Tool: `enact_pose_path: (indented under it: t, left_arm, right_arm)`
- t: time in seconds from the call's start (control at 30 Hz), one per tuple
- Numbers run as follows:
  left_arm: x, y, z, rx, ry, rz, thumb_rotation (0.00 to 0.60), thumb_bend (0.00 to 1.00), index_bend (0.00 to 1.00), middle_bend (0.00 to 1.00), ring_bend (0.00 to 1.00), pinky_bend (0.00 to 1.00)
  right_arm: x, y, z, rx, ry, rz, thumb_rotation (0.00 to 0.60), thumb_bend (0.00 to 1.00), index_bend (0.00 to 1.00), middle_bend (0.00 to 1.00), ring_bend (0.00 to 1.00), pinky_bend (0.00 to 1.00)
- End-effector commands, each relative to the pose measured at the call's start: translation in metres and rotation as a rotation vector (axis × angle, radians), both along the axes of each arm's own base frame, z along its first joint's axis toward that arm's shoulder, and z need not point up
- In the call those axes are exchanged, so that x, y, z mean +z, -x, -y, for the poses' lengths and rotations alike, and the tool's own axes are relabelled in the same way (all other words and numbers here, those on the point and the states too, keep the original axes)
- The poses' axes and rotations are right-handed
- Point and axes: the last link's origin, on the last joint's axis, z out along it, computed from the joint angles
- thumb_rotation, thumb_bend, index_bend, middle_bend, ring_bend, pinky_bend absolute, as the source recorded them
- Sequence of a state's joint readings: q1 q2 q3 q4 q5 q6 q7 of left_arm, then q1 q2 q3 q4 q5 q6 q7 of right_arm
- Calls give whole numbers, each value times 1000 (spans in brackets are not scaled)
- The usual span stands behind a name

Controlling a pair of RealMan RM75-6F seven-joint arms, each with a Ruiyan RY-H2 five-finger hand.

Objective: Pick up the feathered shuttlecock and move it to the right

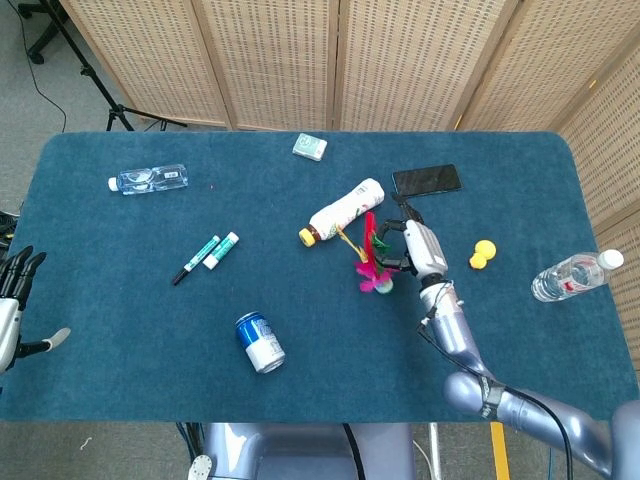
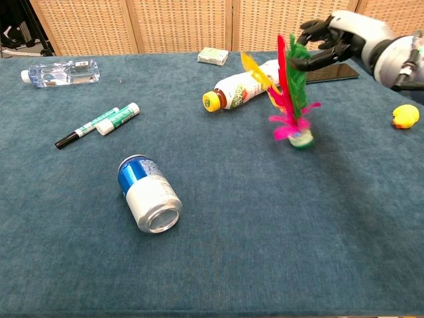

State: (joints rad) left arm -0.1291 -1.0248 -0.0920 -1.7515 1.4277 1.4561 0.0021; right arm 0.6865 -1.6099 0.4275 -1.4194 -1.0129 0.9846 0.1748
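The feathered shuttlecock (image 2: pixel 291 99) has green, pink, red and yellow feathers and a round green base. It hangs upright, base down, just right of the table's middle (image 1: pixel 371 262). My right hand (image 2: pixel 338 38) pinches the tip of its green feather from the right and stands raised above the cloth (image 1: pixel 420 248). Whether the base still touches the cloth I cannot tell. My left hand (image 1: pixel 12 300) hovers off the table's left edge, fingers apart and holding nothing.
A white drink bottle (image 2: pixel 242 83) lies just behind the shuttlecock, a black phone (image 1: pixel 427 180) behind the right hand. A yellow toy (image 2: pixel 405 116) and a water bottle (image 1: pixel 575 275) lie further right. A blue can (image 2: pixel 149 193) and two markers (image 2: pixel 99 122) lie to the left.
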Motion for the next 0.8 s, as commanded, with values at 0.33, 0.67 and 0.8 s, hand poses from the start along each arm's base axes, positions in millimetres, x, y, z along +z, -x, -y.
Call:
enact_pose_path:
  t: [0.33, 0.67, 0.8]
  left_arm:
    - [-3, -2, 1, -7, 8, -5, 600, 0, 0, 0, 0, 0]
    - [-3, -2, 0, -8, 8, -7, 600, 0, 0, 0, 0, 0]
    - [-4, -2, 1, -9, 9, -8, 600, 0, 0, 0, 0, 0]
  right_arm:
    - [4, 46, -29, 26, 79, 22, 600, 569, 723, 46, 0, 0]
    - [4, 64, -28, 0, 81, 26, 600, 570, 723, 46, 0, 0]
    - [6, 68, -30, -2, 77, 30, 600, 577, 723, 45, 0, 0]
